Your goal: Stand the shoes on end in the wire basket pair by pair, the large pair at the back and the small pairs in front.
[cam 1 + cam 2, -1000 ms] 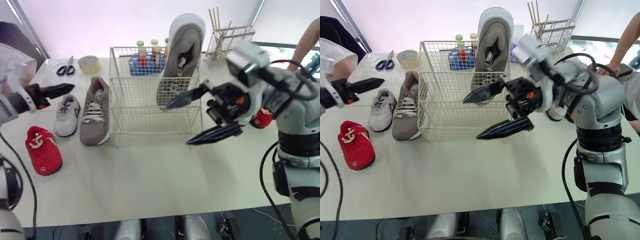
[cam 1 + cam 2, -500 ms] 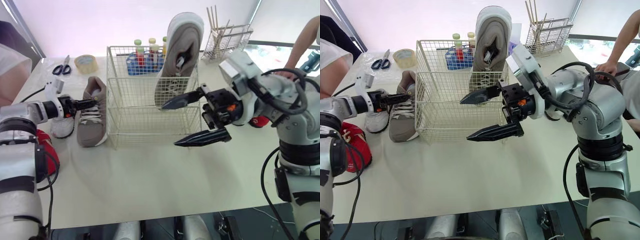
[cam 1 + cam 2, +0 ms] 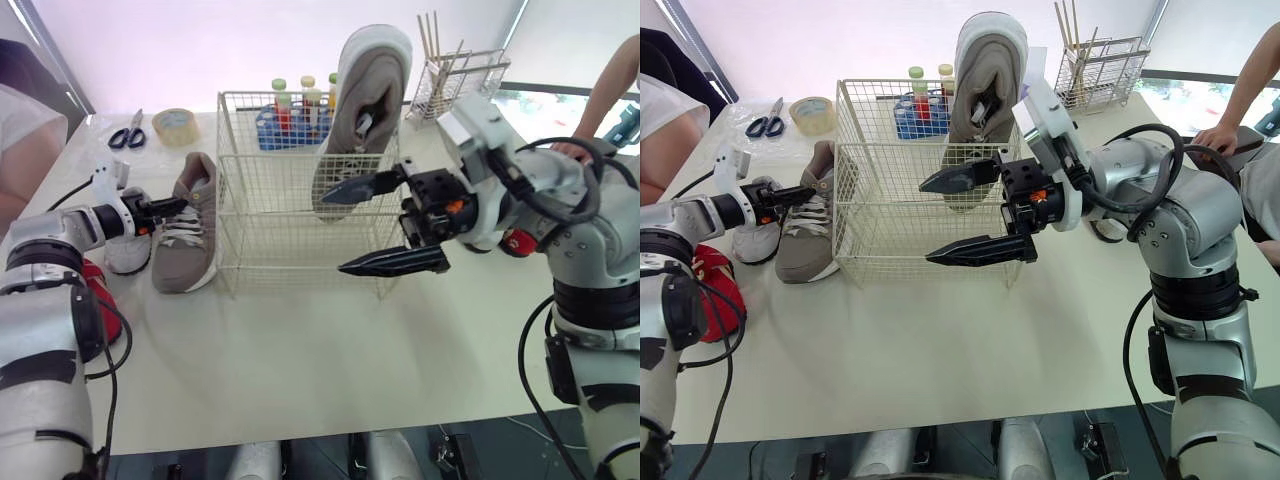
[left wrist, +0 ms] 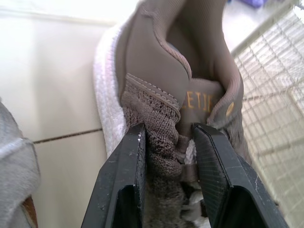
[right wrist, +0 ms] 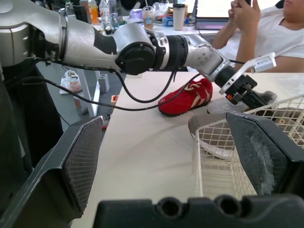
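Your left gripper (image 4: 166, 133) pinches only the soft knit side of the grey shoe (image 3: 190, 250) lying beside the basket (image 3: 270, 97). Lifted so, it may swing or slip. Your right gripper (image 3: 345, 228) hangs open before the basket.

On the left of the worktop (image 3: 300, 350), the red shoe (image 3: 725, 295) is largely covered by the left arm (image 3: 670, 250), and the small grey shoe (image 3: 758, 245) is partly masked by the same arm. A second red shoe (image 3: 520, 240) is mostly hidden behind the right arm (image 3: 540, 190). The lower half of the upright taupe shoe (image 3: 370, 80) is veiled by the wire basket (image 3: 250, 150). Lettering (image 4: 199, 100) on the lying taupe shoe (image 4: 161, 57) is partly tucked behind its collar and cannot be read whole. A person's forearm (image 3: 612, 85) is cropped by the edge.
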Robot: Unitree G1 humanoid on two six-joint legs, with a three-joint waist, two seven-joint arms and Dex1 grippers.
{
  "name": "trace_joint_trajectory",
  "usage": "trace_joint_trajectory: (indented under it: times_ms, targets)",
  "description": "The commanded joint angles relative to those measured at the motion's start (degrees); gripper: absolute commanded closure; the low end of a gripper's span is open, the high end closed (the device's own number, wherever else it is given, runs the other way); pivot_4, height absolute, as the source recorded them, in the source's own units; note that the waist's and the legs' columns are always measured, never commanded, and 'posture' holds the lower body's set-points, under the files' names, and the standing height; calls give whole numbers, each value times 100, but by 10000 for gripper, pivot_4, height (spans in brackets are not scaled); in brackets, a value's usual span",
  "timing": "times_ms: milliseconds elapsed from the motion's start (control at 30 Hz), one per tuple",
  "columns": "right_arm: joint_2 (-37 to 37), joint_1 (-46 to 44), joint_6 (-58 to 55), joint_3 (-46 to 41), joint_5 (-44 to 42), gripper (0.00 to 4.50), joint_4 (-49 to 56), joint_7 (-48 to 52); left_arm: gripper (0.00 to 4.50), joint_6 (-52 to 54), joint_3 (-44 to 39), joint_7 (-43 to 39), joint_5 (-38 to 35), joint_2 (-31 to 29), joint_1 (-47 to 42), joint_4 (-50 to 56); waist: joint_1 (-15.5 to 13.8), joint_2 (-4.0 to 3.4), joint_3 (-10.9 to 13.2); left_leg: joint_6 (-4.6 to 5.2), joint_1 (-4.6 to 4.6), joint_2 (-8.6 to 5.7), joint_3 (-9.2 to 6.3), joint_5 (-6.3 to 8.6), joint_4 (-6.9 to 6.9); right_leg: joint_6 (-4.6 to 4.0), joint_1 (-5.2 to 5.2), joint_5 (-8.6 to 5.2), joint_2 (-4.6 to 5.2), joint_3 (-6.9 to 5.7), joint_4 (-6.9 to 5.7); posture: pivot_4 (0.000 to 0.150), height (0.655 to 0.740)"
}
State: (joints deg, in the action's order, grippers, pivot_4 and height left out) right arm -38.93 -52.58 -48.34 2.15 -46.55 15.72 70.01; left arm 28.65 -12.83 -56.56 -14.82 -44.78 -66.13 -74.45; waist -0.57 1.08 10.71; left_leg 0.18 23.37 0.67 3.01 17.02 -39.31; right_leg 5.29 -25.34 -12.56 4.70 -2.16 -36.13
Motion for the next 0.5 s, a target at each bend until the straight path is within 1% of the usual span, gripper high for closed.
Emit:
trace_joint_trajectory:
  times_ms: [33,133,233,333,400,433,467,500]
  targets:
    - [-39,-117,154,-78,69,0,-32,-25,30816,-300,-583,271,-417,-162,-344,537,-1,1,1,0,0,0,0,0,0,0,0,0,0,0,0,1500,7400]
    - [-89,-155,205,-137,142,0,-156,-45,30816,-711,-1055,745,-715,-188,-448,1255,-1,12,5,0,2,4,-4,0,-1,0,0,0,1,-2,0,1500,7400]
    - [-114,-191,220,-157,152,0,-261,-20,30816,-68,-1293,754,-1080,-230,-238,2170,11,12,5,-4,2,8,-9,-2,-1,1,-1,1,4,-2,1,1500,7400]
    - [-65,-235,301,-99,206,0,-381,14,30816,262,-1291,644,-1234,-201,393,2919,52,4,0,-26,-3,6,-7,-14,0,1,0,1,7,0,0,1500,7400]
    - [8,-282,382,-47,275,0,-482,31,30816,482,-1226,660,-1204,-232,722,2967,101,0,-2,-25,-9,5,-5,-14,1,1,1,1,7,3,-4,1500,7400]
    - [32,-298,423,-25,311,0,-524,48,30816,726,-1153,540,-1234,-258,824,2957,117,1,-1,-24,-10,5,-6,-13,1,1,1,1,6,3,-8,1500,7400]
    - [52,-312,465,-2,349,0,-563,64,25685,778,-1003,371,-1179,-267,952,2974,124,6,-1,-19,-9,6,-5,-11,1,1,1,1,2,2,-8,1500,7400]
    - [65,-324,494,14,376,0,-595,81,22625,783,-857,284,-1086,-268,1019,2922,128,6,-1,-12,-7,6,-5,-8,0,0,1,1,0,-2,-8,1500,7400]
